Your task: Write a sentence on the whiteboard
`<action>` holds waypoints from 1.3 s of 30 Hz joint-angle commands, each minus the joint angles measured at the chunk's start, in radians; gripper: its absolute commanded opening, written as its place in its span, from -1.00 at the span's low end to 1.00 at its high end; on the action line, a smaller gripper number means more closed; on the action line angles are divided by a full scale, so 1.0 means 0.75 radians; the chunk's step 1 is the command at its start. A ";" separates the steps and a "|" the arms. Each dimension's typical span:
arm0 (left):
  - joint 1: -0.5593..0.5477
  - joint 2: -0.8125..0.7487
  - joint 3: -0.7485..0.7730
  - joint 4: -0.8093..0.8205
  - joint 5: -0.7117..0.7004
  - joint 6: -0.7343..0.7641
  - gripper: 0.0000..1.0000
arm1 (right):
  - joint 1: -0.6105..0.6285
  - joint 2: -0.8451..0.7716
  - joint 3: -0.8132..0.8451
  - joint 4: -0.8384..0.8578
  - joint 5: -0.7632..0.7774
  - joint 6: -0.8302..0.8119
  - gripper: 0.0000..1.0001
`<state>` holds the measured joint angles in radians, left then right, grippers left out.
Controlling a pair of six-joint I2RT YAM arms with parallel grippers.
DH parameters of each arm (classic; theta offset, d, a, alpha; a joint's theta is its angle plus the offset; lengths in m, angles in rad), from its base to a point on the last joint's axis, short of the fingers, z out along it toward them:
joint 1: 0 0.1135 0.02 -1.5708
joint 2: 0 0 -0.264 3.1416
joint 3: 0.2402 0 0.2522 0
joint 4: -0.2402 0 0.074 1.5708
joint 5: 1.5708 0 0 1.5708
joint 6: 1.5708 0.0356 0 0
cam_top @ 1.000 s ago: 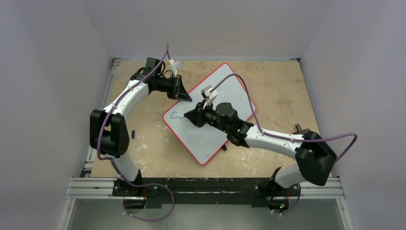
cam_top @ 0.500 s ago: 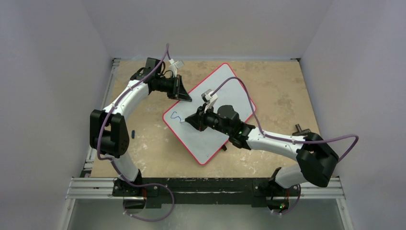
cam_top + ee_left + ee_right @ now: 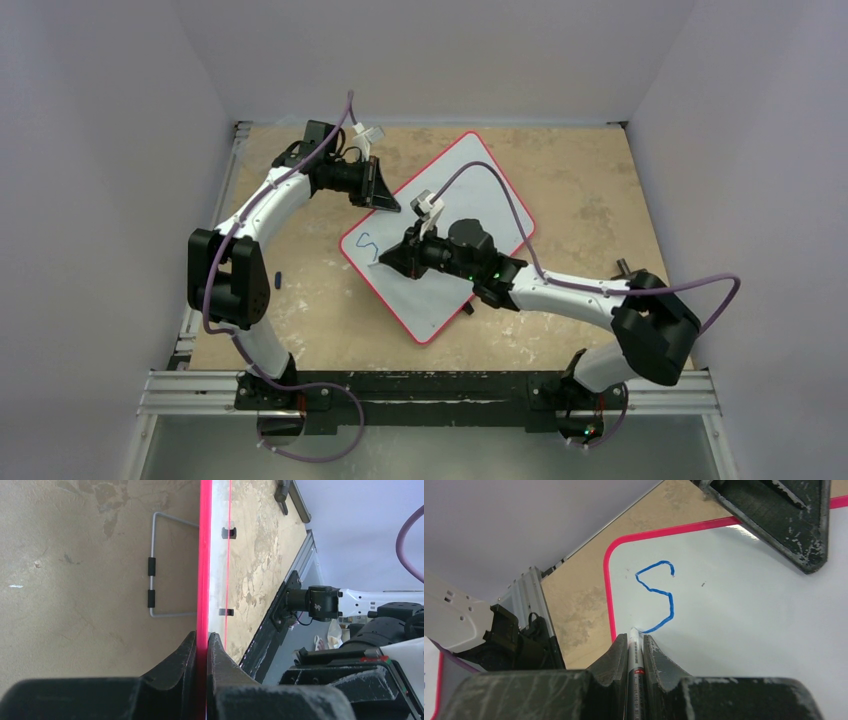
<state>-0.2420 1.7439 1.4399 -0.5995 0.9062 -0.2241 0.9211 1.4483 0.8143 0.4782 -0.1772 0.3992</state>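
Our left jaws pinch the red rim of the whiteboard (image 3: 470,180), which lies askew on the surface (image 3: 590,180). Our right jaws clamp a marker (image 3: 635,652), tip at the tail of a blue "S" (image 3: 655,596).

mottled tan table (image 3: 580,180) with red-rimmed whiteboard (image 3: 425,300) and small blue item (image 3: 276,278) on it

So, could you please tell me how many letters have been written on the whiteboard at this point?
1. A blue S sits by the whiteboard's rounded corner, the marker tip at its tail. Board under the right end effector is hidden.
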 commanded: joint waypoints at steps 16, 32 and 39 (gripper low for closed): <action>-0.041 -0.068 0.035 0.002 -0.086 0.045 -1.00 | 0.020 -0.060 0.165 -0.192 0.056 -0.083 -1.00; -0.045 -0.082 0.027 0.008 -0.089 0.049 -1.00 | 0.020 -0.115 0.224 -0.250 0.318 -0.113 -1.00; -0.045 -0.083 0.027 0.008 -0.092 0.049 -1.00 | 0.018 -0.076 0.260 -0.245 0.340 -0.118 -1.00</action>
<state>-0.2565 1.7210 1.4399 -0.6018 0.8890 -0.2424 0.9360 1.3872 0.9489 0.2832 0.0429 0.3317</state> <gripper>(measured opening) 0.050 0.092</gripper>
